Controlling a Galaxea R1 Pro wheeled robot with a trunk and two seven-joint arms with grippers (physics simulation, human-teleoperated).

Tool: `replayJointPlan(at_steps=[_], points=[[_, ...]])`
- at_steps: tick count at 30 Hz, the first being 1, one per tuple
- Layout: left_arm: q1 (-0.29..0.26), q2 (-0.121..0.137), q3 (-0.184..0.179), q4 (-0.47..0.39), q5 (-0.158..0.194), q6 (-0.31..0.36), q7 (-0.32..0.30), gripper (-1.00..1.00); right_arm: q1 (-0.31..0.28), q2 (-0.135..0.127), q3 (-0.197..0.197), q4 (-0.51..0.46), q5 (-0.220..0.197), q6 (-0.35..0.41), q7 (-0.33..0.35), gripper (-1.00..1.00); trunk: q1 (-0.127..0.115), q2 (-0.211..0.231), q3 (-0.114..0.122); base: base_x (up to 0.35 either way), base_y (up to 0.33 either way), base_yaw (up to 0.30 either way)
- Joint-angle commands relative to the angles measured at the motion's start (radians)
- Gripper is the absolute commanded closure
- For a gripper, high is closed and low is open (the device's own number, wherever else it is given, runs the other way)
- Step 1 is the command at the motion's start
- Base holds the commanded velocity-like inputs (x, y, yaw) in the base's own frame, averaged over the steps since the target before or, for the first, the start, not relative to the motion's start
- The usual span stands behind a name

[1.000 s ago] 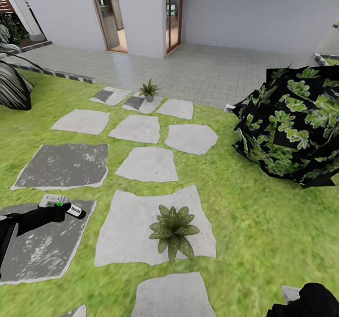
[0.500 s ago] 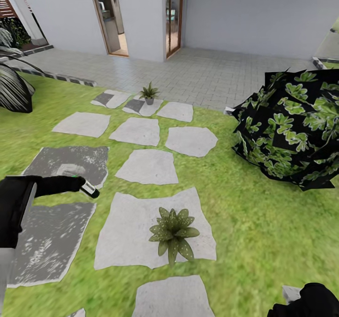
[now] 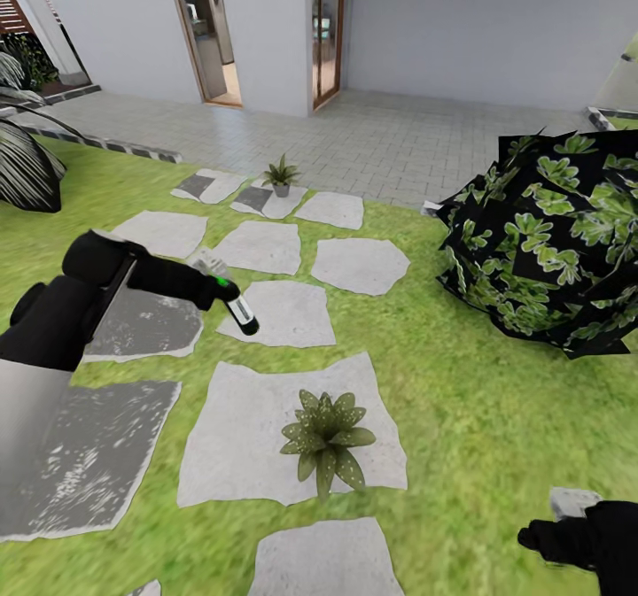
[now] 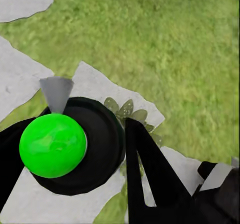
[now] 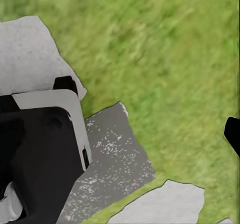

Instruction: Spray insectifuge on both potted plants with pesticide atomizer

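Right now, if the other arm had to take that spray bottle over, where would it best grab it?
Probably by the slim dark body, from its free lower end. The left gripper already clamps the pesticide atomizer near its bright green round top, and the bottle slants down over a stepping stone, so only the bottom half is bare. Pinch it across its narrow round width.

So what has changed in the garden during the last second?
The left claw, shut on the slim dark green spray bottle, rose and swung right, toward the near olive-green rosette plant. The right claw crept further into sight. Both plants, the grey stepping stones and the dark round bush stayed.
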Motion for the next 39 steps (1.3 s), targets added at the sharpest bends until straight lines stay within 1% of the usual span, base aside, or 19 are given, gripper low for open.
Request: replayJointPlan(at_steps=[1, 4, 6, 8, 12, 14, 15, 17, 18, 19, 21, 23, 24, 27, 29, 31, 33, 36, 39], points=[[-0.004, 0.001, -0.003, -0.001, -0.013, 0.004, -0.050, 1.00, -0.025, -0.009, 0.000, -0.007, 0.009, 0.003, 0.010, -1.00, 0.001, -0.002, -0.002, 0.000, 0.000, 0.000], [-0.003, 0.001, -0.017, -0.001, -0.014, 0.000, -0.112, 1.00, -0.098, -0.022, 0.000, -0.011, 0.009, 0.003, 0.010, -1.00, 0.001, -0.002, -0.002, 0.000, 0.000, 0.000], [0.001, 0.002, -0.068, -0.001, -0.015, -0.004, -0.163, 1.00, -0.177, -0.028, 0.000, -0.012, 0.008, 0.003, 0.010, -1.00, 0.001, -0.002, -0.002, 0.000, 0.000, 0.000], [0.002, 0.002, -0.113, -0.002, -0.016, -0.007, -0.181, 1.00, -0.222, -0.029, 0.003, -0.012, 0.007, 0.003, 0.011, -1.00, 0.001, -0.002, -0.002, 0.000, 0.000, 0.000], [0.006, 0.003, -0.153, -0.005, -0.014, -0.010, -0.191, 1.00, -0.251, -0.030, 0.011, -0.012, -0.006, 0.003, 0.013, -1.00, 0.001, -0.002, -0.002, 0.000, 0.000, 0.000], [0.014, 0.003, -0.159, -0.008, -0.013, -0.026, -0.193, 1.00, -0.288, -0.029, 0.020, -0.012, -0.085, 0.003, 0.014, -1.00, 0.001, -0.002, -0.002, 0.000, 0.000, 0.000], [0.019, 0.003, -0.160, -0.009, -0.013, -0.040, -0.194, 1.00, -0.298, -0.029, 0.029, -0.012, -0.145, 0.003, 0.015, -1.00, 0.001, -0.002, -0.002, 0.000, 0.000, 0.000], [0.029, 0.003, -0.160, -0.012, -0.014, -0.090, -0.225, 1.00, -0.319, -0.030, 0.059, -0.014, -0.362, 0.003, 0.015, -1.00, 0.001, -0.002, -0.002, 0.000, 0.000, 0.000], [0.031, 0.003, -0.160, -0.016, -0.015, -0.108, -0.258, 1.00, -0.337, -0.030, 0.068, -0.014, -0.452, 0.003, 0.016, -1.00, 0.001, -0.002, -0.002, 0.000, 0.000, 0.000], [0.031, 0.004, -0.159, -0.020, -0.016, -0.120, -0.284, 1.00, -0.349, -0.030, 0.076, -0.014, -0.522, 0.003, 0.017, -1.00, 0.001, -0.002, -0.002, 0.000, 0.000, 0.000], [0.030, 0.006, -0.160, -0.026, -0.017, -0.132, -0.302, 1.00, -0.358, -0.030, 0.103, -0.014, -0.590, 0.003, 0.019, -1.00, 0.001, -0.002, -0.002, 0.000, 0.000, 0.000], [0.030, 0.013, -0.178, -0.041, -0.017, -0.139, -0.311, 1.00, -0.362, -0.030, 0.158, -0.014, -0.656, 0.003, 0.038, -1.00, 0.001, -0.002, -0.002, 0.000, 0.000, 0.000], [0.029, 0.022, -0.202, -0.051, -0.017, -0.141, -0.313, 1.00, -0.369, -0.030, 0.192, -0.014, -0.689, 0.003, 0.064, -1.00, 0.001, -0.002, -0.002, 0.000, 0.000, 0.000], [0.028, 0.037, -0.253, -0.061, -0.017, -0.142, -0.324, 1.00, -0.386, -0.029, 0.239, -0.015, -0.728, 0.003, 0.122, -1.00, 0.001, -0.002, -0.002, 0.000, 0.000, 0.000], [0.028, 0.046, -0.300, -0.065, -0.017, -0.143, -0.341, 1.00, -0.392, -0.029, 0.270, -0.014, -0.743, 0.003, 0.196, -1.00, 0.001, -0.002, -0.002, 0.000, 0.000, 0.000], [0.025, 0.056, -0.365, -0.066, -0.018, -0.154, -0.351, 1.00, -0.394, -0.028, 0.329, -0.015, -0.750, 0.003, 0.297, -1.00, 0.001, -0.002, -0.002, 0.000, 0.000, 0.000], [0.023, 0.061, -0.406, -0.067, -0.019, -0.165, -0.355, 1.00, -0.394, -0.027, 0.378, -0.015, -0.751, 0.003, 0.368, -1.00, 0.001, -0.002, -0.002, 0.000, 0.000, 0.000], [0.026, 0.061, -0.418, -0.085, -0.019, -0.203, -0.357, 1.00, -0.394, -0.025, 0.393, -0.016, -0.752, 0.003, 0.394, -1.00, 0.001, -0.002, -0.002, 0.000, 0.000, 0.000], [0.030, 0.061, -0.418, -0.113, -0.019, -0.276, -0.379, 1.00, -0.394, -0.024, 0.398, -0.016, -0.753, 0.003, 0.401, -1.00, 0.001, -0.002, -0.002, 0.000, 0.000, 0.000]])
